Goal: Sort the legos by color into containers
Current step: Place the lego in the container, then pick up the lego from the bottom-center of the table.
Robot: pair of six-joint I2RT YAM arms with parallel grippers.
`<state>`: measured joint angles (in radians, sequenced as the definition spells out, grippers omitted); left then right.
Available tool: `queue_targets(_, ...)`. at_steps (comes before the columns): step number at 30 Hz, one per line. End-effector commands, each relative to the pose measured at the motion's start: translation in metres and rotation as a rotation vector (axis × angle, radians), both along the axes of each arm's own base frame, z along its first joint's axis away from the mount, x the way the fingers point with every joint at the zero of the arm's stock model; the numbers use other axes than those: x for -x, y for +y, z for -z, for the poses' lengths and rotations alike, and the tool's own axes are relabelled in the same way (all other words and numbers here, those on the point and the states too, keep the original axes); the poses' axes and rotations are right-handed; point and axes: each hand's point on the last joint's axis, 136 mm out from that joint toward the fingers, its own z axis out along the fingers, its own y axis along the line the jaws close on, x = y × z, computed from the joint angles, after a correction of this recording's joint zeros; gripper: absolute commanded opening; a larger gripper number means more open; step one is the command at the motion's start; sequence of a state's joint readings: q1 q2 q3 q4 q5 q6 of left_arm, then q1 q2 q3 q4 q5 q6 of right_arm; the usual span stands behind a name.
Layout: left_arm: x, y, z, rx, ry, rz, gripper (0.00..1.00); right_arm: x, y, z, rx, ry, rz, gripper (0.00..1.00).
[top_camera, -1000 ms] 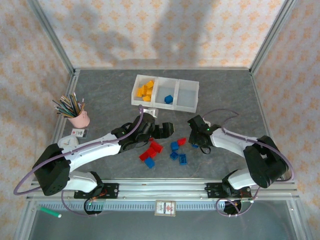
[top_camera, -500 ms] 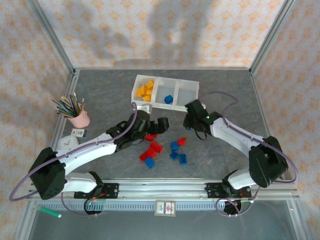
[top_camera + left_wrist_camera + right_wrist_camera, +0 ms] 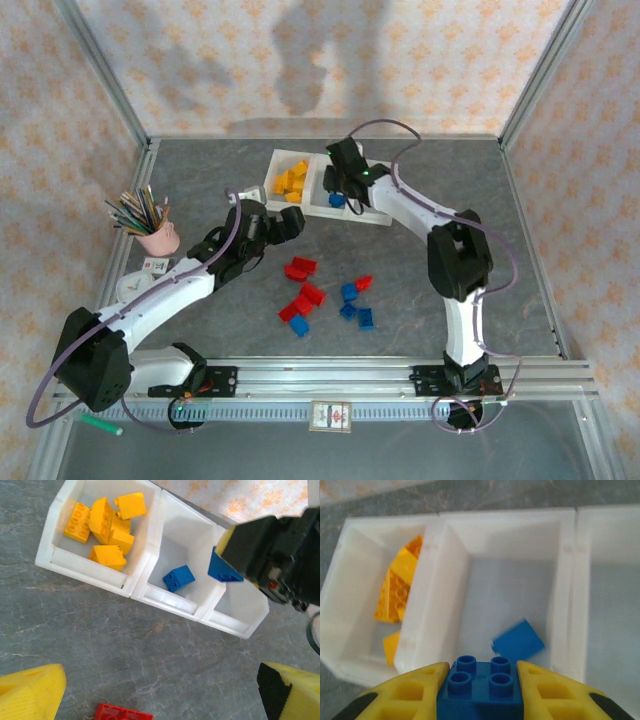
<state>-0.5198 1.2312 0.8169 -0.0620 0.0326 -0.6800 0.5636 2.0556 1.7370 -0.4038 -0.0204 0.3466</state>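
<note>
A low tray of white translucent plastic (image 3: 134, 587), with three square compartments in a row, sits on a grey, marbled table top (image 3: 200, 180) in the upper middle of the overhead view. Its walls are thin and glossy with rounded corners.

In the left wrist view, the compartment at the upper left holds a loose heap of yellow-orange studded plastic bricks (image 3: 105, 530). The middle one holds a single small blue studded brick (image 3: 178, 578) lying tilted on the floor.

The right gripper (image 3: 480, 690) has ribbed yellow fingers (image 3: 405, 692) with black backs. Its jaws stand narrow and pinch a blue four-stud brick (image 3: 480, 680) by two opposite sides, studs facing the wrist camera. At the bottom centre of the right wrist view this held brick hangs at the near wall of the middle compartment, seemingly just inside it, though the blur makes that hard to judge. The lying blue brick is just beyond it.

The left gripper (image 3: 160, 680) stands wide apart, holding nothing, its textured yellow fingertips in the lower corners of its own view. A flat red studded brick (image 3: 122, 714) lies on the table between them.

In the overhead view, loose red bricks (image 3: 300, 295) and blue bricks (image 3: 355, 300) are scattered across the centre of the table, and a pink cup of pencils (image 3: 158, 238) stands at the left
</note>
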Motion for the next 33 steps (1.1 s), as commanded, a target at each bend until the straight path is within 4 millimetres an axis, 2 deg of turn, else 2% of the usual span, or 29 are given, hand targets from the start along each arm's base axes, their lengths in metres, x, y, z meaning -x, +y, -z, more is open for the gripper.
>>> queue_targets(1, -0.010, 0.005, -0.007, -0.011, -0.027, -0.024, 0.99, -0.024, -0.001, 0.013, 0.071, 0.004, 0.007, 0.32)
queue_targets(2, -0.012, 0.006, -0.006, -0.010, -0.022, -0.027, 0.99, -0.030, 0.003, 0.019, 0.077, 0.012, 0.003, 0.33)
queue_targets(5, -0.014, 0.007, -0.003, -0.008, -0.011, -0.032, 0.99, -0.048, 0.013, 0.014, 0.078, -0.015, -0.006, 0.35)
queue_targets(7, -0.015, 0.007, -0.002, -0.006, -0.009, -0.033, 0.99, -0.055, 0.016, 0.005, 0.074, -0.033, -0.009, 0.43)
queue_targets(10, -0.014, 0.009, -0.005, -0.005, -0.015, -0.038, 0.99, -0.056, 0.019, -0.012, 0.057, -0.060, -0.019, 0.51)
queue_targets(13, -0.013, 0.010, -0.007, 0.008, -0.022, -0.040, 0.99, -0.047, 0.019, -0.029, 0.038, -0.068, -0.044, 0.55)
queue_targets(17, -0.009, 0.005, -0.005, 0.031, -0.009, -0.015, 0.99, -0.017, 0.017, -0.044, 0.040, -0.071, -0.070, 0.60)
queue_targets(20, -0.004, -0.002, -0.003, 0.048, 0.007, 0.023, 0.99, 0.011, 0.008, -0.042, 0.024, -0.048, -0.079, 0.63)
queue_targets(27, 0.024, -0.019, 0.001, 0.085, 0.026, 0.108, 0.99, 0.084, -0.027, -0.015, 0.004, 0.059, -0.065, 0.67)
queue_targets(33, 0.055, -0.040, 0.019, 0.079, 0.083, 0.180, 0.99, 0.147, -0.056, 0.025, 0.030, 0.164, -0.029, 0.70)
